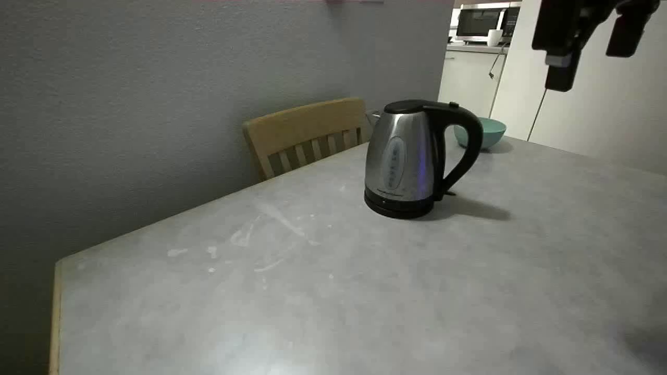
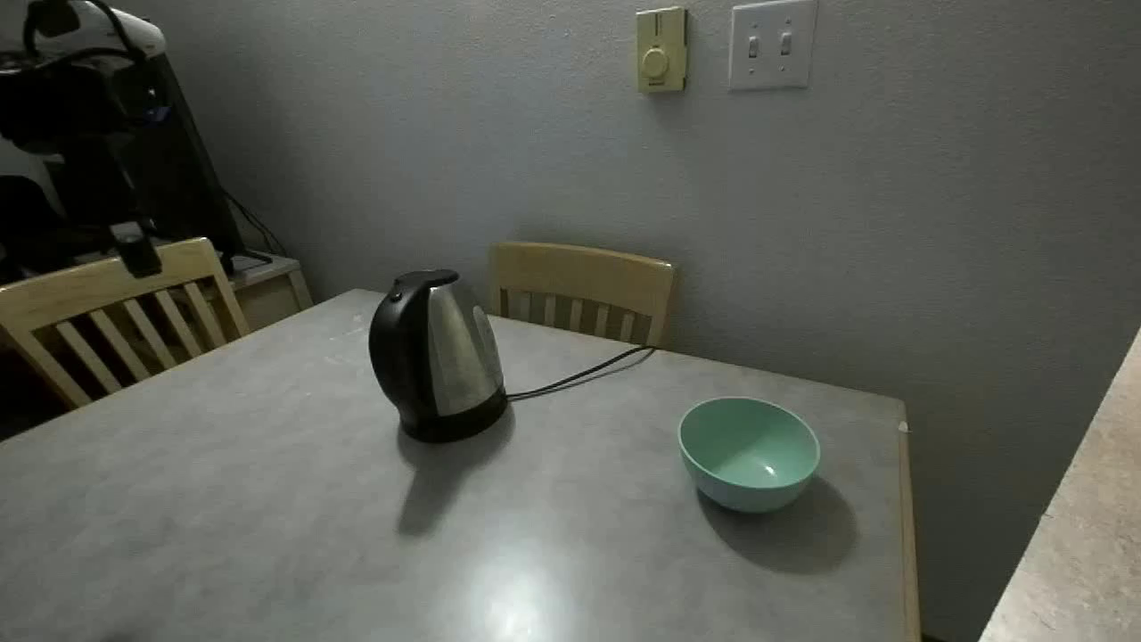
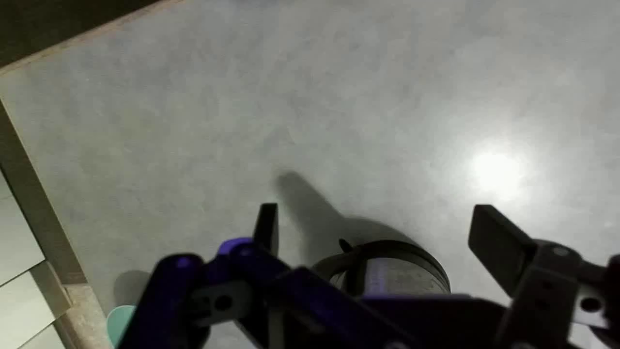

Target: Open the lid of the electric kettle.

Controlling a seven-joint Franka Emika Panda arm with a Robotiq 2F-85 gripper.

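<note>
Foreground, wrist view: the jaws stand spread wide above the grey surface (image 3: 174, 126). Partly hidden behind them is the kettle (image 3: 404, 278), which in both exterior views stands upright on this surface, apart from the jaws, its black lid (image 1: 403, 107) closed across the top. Farther back in an exterior view: a wooden chair (image 1: 307, 125), a green bowl (image 1: 493, 134) and, most distant, a white cup (image 1: 494, 37) before a microwave (image 1: 477, 23).

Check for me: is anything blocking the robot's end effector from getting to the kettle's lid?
Nothing visible. The end effector hangs open in the air, and only open air seems to lie between it and the lid on the kettle. The green bowl stands apart from both. In the wrist view, the lid is hidden.
</note>
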